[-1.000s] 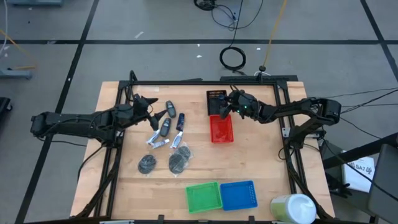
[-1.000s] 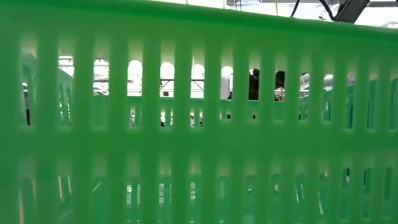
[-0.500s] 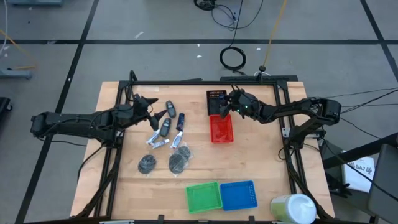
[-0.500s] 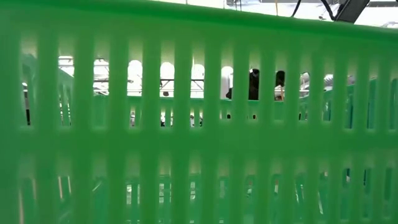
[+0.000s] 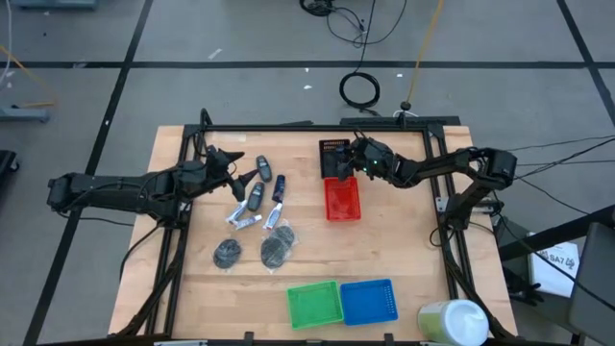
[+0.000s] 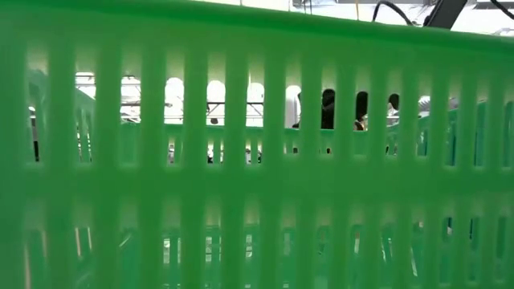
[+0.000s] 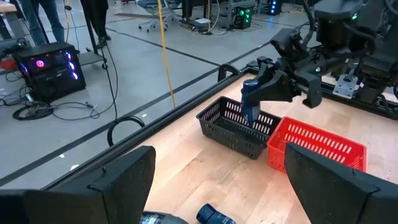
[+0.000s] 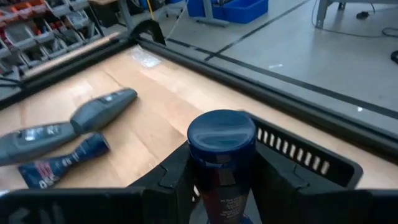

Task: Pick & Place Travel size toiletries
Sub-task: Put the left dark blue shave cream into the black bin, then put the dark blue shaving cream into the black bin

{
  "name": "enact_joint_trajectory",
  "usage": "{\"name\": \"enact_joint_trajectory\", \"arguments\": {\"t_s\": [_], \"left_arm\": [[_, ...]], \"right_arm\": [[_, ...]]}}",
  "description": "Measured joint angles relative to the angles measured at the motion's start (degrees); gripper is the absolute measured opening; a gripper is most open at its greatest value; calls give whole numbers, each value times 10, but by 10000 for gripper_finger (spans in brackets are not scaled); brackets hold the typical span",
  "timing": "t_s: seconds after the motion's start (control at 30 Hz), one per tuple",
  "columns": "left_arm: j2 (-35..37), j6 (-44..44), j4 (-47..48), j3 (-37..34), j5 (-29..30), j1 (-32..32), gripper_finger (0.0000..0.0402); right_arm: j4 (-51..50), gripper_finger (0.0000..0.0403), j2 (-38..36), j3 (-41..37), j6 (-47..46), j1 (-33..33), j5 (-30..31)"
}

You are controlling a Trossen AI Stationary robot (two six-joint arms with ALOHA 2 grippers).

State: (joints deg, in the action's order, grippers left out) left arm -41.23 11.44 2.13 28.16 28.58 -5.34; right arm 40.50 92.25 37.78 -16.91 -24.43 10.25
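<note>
Right gripper [image 7: 252, 106] clamps dark blue mini bottle [image 8: 221, 163] upright between fingers [image 8: 177, 177], above black basket [image 7: 239, 127]. Left gripper [image 5: 247, 180] spread wide, holding nothing, beside remaining toiletries [image 5: 255, 216] on table [image 5: 404, 255].

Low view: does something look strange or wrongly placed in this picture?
Yes. The green basket stands right in front of the low camera, and its slatted wall fills that view, so the table behind shows only through the slots. From above, the green basket sits at the table's near edge beside the blue basket. Nothing looks spilled or damaged.
</note>
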Motion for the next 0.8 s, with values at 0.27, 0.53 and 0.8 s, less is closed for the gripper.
{"name": "enact_joint_trajectory", "arguments": {"t_s": [0.27, 0.53, 0.8], "left_arm": [[0, 6, 3, 0, 0, -2, 349], [0, 8, 12, 0, 0, -2, 349], [0, 8, 12, 0, 0, -2, 349]], "right_arm": [[1, 133, 0, 0, 6, 1, 0], [1, 157, 0, 0, 38, 1, 1], [19, 198, 0, 0, 46, 1, 0]]}}
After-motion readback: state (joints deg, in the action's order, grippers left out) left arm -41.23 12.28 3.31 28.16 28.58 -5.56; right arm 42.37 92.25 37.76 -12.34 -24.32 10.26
